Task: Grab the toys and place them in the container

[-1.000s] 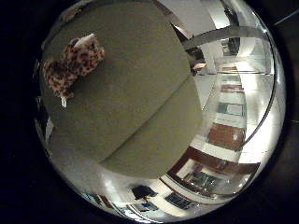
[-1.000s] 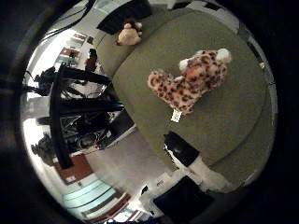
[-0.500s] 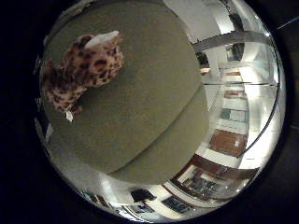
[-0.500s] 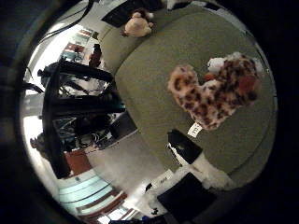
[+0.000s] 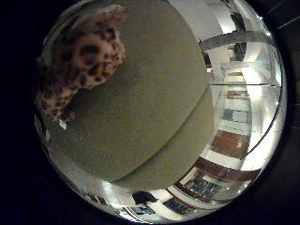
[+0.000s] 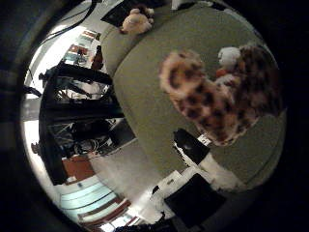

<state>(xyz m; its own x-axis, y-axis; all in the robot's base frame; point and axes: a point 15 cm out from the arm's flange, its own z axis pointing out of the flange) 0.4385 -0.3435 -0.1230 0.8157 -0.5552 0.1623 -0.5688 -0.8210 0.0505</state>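
Observation:
A spotted leopard plush toy [image 6: 217, 96] lies on an olive green cushion [image 6: 159, 82]; it fills a large part of both palm views, so it is close under the palm. The same toy shows as a blurred spotted mass [image 5: 79, 65] in the little finger side view. A second, tan plush toy [image 6: 137, 21] sits farther off at the cushion's far edge, next to a dark flat object. Part of my hand [image 6: 198, 154], a black tip on a white segment, reaches in beside the leopard without touching it. No container is in view.
A black metal stand [image 6: 72, 106] rises beside the cushion over a pale floor. The cushion's rounded edge [image 5: 173, 159] drops to the floor, with room furniture and windows beyond.
The leopard toy has grown much larger in both views, so the palm has come down closer to it. Nothing on the cushion has moved.

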